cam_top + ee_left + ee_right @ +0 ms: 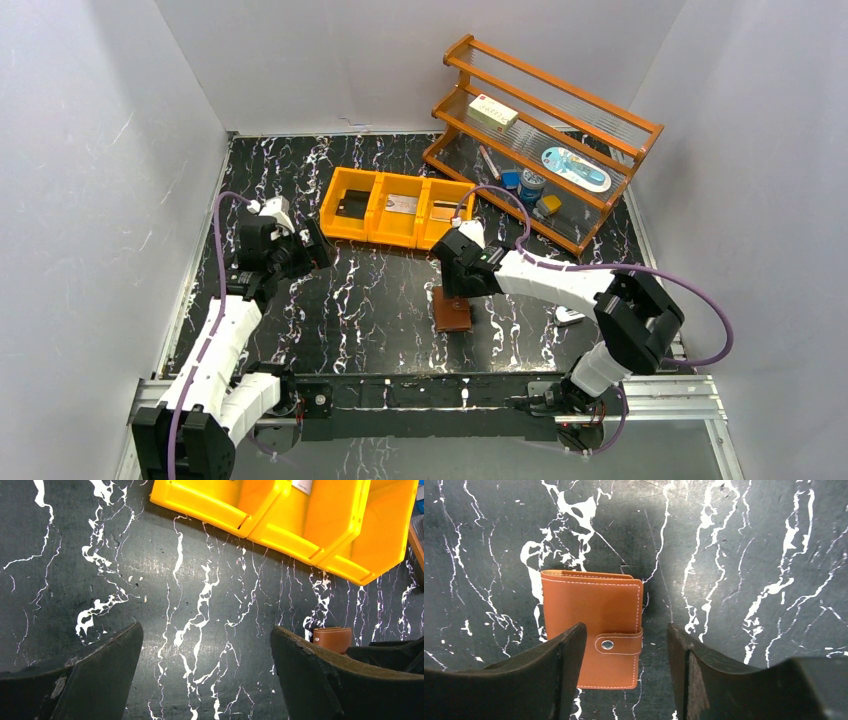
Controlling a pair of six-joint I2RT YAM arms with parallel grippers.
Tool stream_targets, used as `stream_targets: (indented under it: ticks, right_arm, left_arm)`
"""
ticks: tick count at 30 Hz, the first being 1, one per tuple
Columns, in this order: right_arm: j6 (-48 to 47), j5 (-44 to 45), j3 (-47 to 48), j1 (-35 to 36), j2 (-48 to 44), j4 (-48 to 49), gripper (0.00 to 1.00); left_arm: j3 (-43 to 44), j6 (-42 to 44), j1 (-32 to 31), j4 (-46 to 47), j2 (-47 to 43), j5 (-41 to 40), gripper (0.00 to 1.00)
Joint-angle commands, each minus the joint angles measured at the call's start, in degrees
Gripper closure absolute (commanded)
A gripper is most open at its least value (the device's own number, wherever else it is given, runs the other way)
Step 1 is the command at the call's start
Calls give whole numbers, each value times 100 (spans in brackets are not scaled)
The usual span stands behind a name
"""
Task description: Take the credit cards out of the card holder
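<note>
The card holder [453,310], a brown leather wallet, lies flat on the black marbled table with its snap tab fastened [594,610]. My right gripper [457,287] hovers just over it, open [625,630]. One finger [566,655] overlaps the wallet's left part and the other stands off its right edge; nothing is gripped. Three flat credit cards show in the orange bin: a dark one [352,208], a silvery one [403,204] and a tan one [445,211]. My left gripper [312,250] is open over bare table at the left [206,628]. The wallet [332,639] peeks past its right finger.
The orange three-compartment bin [398,232] [280,527] sits behind the wallet. A wooden rack [545,140] with small items stands at the back right. A small white piece [570,316] lies by the right arm. White walls enclose the table.
</note>
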Motion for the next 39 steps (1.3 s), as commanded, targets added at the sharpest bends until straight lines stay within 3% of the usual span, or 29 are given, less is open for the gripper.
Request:
stream_targets:
  ticks: [1, 7, 11, 21, 27, 29, 30, 35, 39]
  right_arm:
    - [175, -224, -19, -14, -99, 146, 36]
    - [81, -580, -85, -13, -93, 220, 39]
    - [127, -703, -45, -5, 69, 288, 50]
    - [290, -153, 229, 174, 566, -348, 58]
    - [326, -93, 203, 222, 573, -343, 75]
    - [280, -238, 108, 227, 482, -125, 90]
    - [255, -337, 54, 225, 424, -8, 92]
    - [369, -660, -198, 225, 145, 519, 97]
    - [492, -944, -358, 221, -130, 913, 100]
  left_arm:
    - [-51, 35, 47, 57, 58, 182, 3]
    - [-52, 52, 42, 103, 115, 389, 6]
    - [-74, 53, 47, 119, 132, 528, 9]
    - [-119, 35, 47, 188, 161, 760, 14]
    - [-96, 26, -1, 331, 454, 1824, 23]
    - [-71, 35, -182, 325, 561, 1993, 24]
    - [-52, 24, -346, 330, 604, 1986, 24]
    - [61, -244, -1514, 532, 918, 1453, 24]
    - [58, -643, -2032, 874, 1388, 1264, 24]
